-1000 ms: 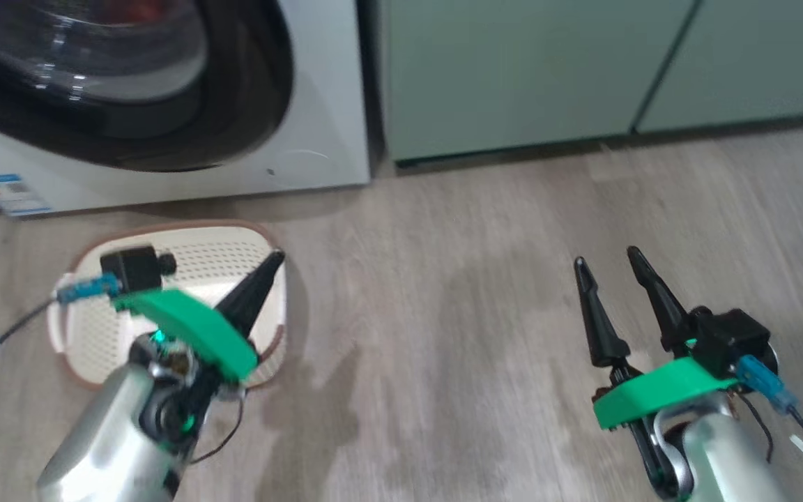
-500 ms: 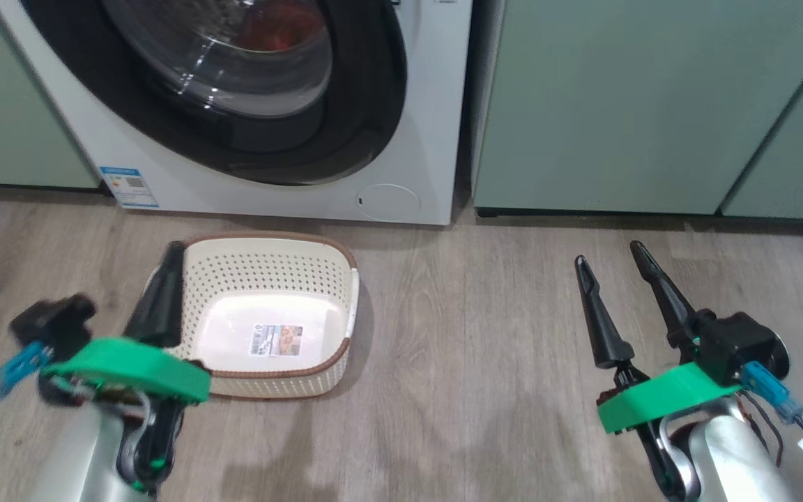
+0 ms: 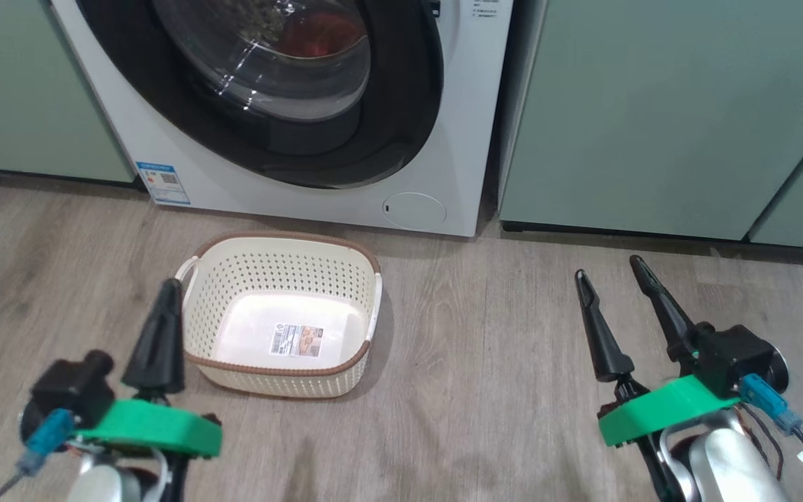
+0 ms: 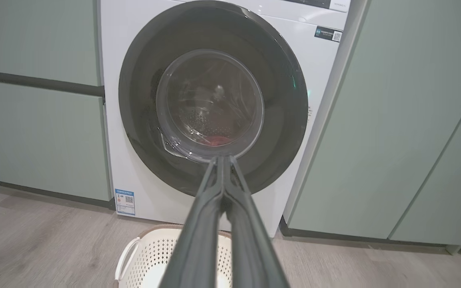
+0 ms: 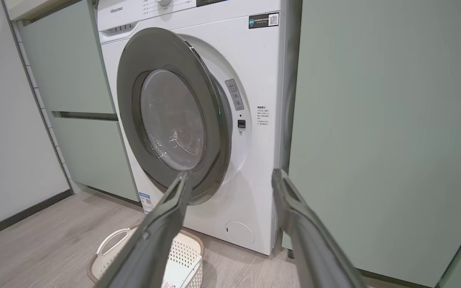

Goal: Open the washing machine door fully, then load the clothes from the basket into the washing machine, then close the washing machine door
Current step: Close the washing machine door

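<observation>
The washing machine [image 3: 468,146] stands ahead, white, at the top of the head view. Its washing machine door [image 3: 408,104], black-rimmed with a glass bowl, looks slightly ajar at its right edge in the right wrist view [image 5: 132,100]. Red clothes [image 3: 321,35] show through the glass, low in the drum [image 4: 216,140]. On the floor before the machine sits the cream basket [image 3: 283,240], with just a sticker inside. My left gripper [image 3: 168,287] is shut on nothing, at the basket's left rim. Out to the right, over bare floor, my right gripper [image 3: 607,268] is open.
Pale green cabinets [image 3: 652,111] flank the machine on both sides. A small round white flap [image 3: 413,208] and a blue label [image 3: 163,183] mark the machine's lower front. Grey wood floor [image 3: 485,362] stretches between basket and right gripper. A white wall [image 5: 2,120] lies left.
The head camera has swung, bringing the machine and basket toward the middle. Relative to the basket, my shut left gripper has come off it to its left side. The right gripper has stayed open.
</observation>
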Controlling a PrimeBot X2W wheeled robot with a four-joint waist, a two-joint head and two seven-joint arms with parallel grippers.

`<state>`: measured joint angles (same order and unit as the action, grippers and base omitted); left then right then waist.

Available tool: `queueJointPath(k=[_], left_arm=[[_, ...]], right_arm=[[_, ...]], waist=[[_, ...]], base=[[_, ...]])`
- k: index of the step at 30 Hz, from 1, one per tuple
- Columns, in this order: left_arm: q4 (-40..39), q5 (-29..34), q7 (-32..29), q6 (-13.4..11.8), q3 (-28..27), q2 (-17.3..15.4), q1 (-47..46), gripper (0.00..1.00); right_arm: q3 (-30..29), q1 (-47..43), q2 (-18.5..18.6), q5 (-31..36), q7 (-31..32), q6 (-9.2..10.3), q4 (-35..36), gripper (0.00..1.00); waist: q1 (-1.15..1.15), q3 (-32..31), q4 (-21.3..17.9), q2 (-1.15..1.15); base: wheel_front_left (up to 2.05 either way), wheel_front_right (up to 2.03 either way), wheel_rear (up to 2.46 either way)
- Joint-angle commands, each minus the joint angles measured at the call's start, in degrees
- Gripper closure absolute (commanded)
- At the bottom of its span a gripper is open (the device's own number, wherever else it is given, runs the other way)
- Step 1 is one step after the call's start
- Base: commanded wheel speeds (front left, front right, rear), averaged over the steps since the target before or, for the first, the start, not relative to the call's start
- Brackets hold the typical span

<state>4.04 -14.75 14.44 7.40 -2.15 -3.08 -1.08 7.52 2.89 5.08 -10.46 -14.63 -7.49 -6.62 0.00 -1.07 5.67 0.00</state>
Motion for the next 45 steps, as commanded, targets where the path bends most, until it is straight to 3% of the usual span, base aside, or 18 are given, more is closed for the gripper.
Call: queueJointPath(k=[1,5,7,8,45], left_arm=[[-1.9,0.9,0.6,0.0,-0.6,0.1,-1.3,1.0],[-1.6,1.4,0.6,0.1,2.7,0.1,-0.8,1.0],[-1.8,2.1,0.6,0.1,2.9,0.1,-0.7,0.58],[-1.8,2.5,0.6,0.1,3.2,0.2,-0.6,0.0],[-0.4,2.7,0.6,0.1,6.0,0.2,-0.3,0.0]], right_arm=[[1.1,1.2,0.1,0.5,-0.4,0.0,1.8,0.0],[1.4,1.2,0.0,0.5,-0.4,0.0,1.4,0.0],[1.6,1.2,-0.1,0.4,-0.4,0.0,1.2,0.0],[1.7,1.2,-0.1,0.3,-0.4,0.0,1.1,0.0],[1.1,0.9,-0.2,0.3,-0.4,0.0,0.5,0.0]], waist=[[0.0,0.0,0.2,0.0],[0.0,0.0,0.1,0.0],[0.0,-0.1,-0.1,0.0],[0.0,-0.1,-0.2,0.0],[0.0,-0.5,-0.8,0.0]], base=[[0.0,0.0,0.0],[0.0,0.0,0.0],[0.0,0.0,0.0],[0.0,0.0,0.0],[0.0,0.0,0.0]])
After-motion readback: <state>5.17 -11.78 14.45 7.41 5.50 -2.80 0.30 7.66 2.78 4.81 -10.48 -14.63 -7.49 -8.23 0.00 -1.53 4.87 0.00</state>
